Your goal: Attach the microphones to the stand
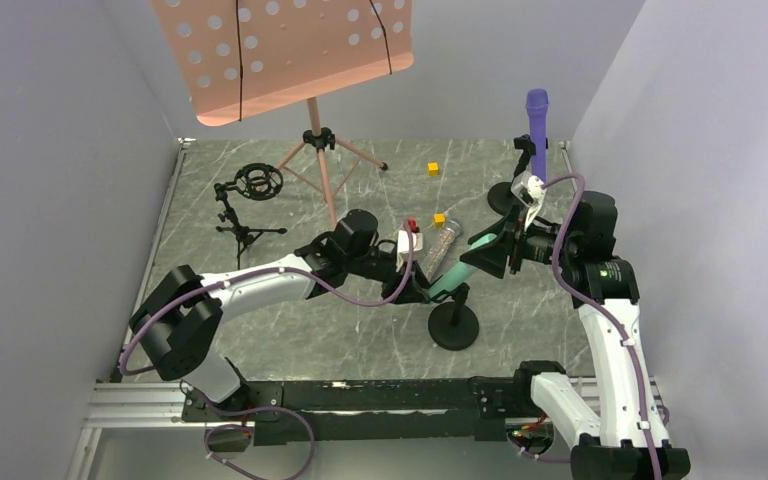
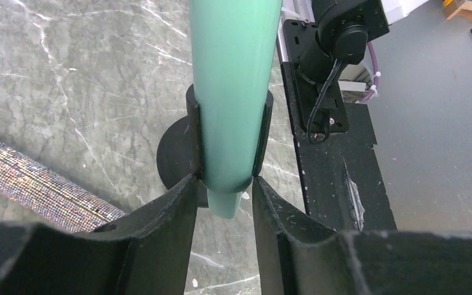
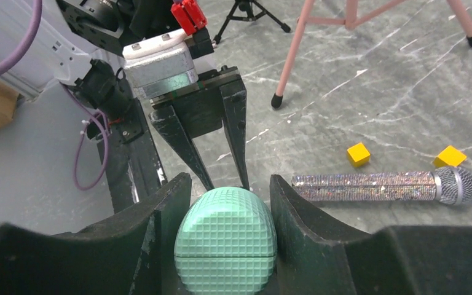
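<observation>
Bare tabletop (image 1: 280,340) lies open toward eight o'clock; the teal microphone (image 1: 448,281) bars the centre, pink tripod (image 1: 318,138) twelve, purple microphone (image 1: 537,115) two.

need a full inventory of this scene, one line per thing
purple stick microphone: 1, purple, upright in the far-right stand
mint-teal stick microphone: 1, mint, tilted in the near stand's clip
glittery silver-pink microphone: 1, silver mesh head, lying on the table
small yellow cubes: 3, yellow, on the table
black round-base stands: 2, black, near centre and far right
small black tripod with ring mount: 1, black, far left
pink perforated music stand: 1, pink, far centre
grey marbled table: 1, grey
left gripper: black, open, straddling the mint microphone's lower end
right gripper: black, shut on its head
</observation>
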Controlling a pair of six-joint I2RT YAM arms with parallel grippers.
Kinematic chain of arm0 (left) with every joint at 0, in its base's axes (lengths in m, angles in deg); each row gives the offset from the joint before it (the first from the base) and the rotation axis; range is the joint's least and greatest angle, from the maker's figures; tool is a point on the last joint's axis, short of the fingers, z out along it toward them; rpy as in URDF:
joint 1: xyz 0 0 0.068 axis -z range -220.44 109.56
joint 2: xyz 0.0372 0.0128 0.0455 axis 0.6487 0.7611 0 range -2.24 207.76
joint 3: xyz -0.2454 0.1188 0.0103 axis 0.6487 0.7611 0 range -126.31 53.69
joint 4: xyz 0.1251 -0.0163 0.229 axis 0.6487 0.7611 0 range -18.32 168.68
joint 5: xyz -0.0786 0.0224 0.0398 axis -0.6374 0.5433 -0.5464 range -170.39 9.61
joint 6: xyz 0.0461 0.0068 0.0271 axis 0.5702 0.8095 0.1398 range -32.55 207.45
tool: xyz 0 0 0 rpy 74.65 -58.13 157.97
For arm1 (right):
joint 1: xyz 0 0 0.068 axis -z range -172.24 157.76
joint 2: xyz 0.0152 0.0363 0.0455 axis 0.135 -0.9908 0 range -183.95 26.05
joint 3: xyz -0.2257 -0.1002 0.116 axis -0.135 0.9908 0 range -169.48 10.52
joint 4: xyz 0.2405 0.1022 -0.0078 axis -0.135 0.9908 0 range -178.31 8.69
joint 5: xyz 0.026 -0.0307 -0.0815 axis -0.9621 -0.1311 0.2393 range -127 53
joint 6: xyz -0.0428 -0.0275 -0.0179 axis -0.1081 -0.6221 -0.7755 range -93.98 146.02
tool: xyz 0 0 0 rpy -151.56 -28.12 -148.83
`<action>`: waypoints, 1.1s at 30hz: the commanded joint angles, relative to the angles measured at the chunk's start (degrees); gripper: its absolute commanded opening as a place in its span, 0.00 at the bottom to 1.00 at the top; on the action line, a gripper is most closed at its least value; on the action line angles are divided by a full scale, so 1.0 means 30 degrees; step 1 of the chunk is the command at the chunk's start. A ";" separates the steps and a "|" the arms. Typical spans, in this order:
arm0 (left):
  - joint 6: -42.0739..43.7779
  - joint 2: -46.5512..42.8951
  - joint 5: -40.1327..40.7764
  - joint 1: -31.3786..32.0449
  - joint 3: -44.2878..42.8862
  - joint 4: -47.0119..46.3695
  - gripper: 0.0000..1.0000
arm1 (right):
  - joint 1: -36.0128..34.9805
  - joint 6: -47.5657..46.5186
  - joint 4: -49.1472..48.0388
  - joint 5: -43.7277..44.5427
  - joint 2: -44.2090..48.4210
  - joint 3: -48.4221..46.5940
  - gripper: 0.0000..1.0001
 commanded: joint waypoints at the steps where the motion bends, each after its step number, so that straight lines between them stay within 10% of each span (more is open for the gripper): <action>1: -0.0099 -0.0081 -0.0162 0.0347 -0.0402 -0.1857 0.44 | -0.0132 -0.1739 0.2140 0.1706 -0.0115 0.0511 0.07; 9: -0.0321 -0.1163 0.1028 0.0057 0.0537 -0.1701 0.52 | -0.0149 -0.2221 0.2294 0.1511 -0.0438 0.0729 0.07; 18: -0.2133 -0.5137 0.2455 -0.1551 0.4427 -0.4042 0.99 | -0.1255 -0.2206 0.1423 0.1727 -0.1302 0.1284 0.07; 33: -0.6753 -0.6634 0.1025 -0.3933 0.8309 -1.0775 0.99 | -0.3328 -0.3642 0.1403 0.3073 -0.2139 0.2567 0.07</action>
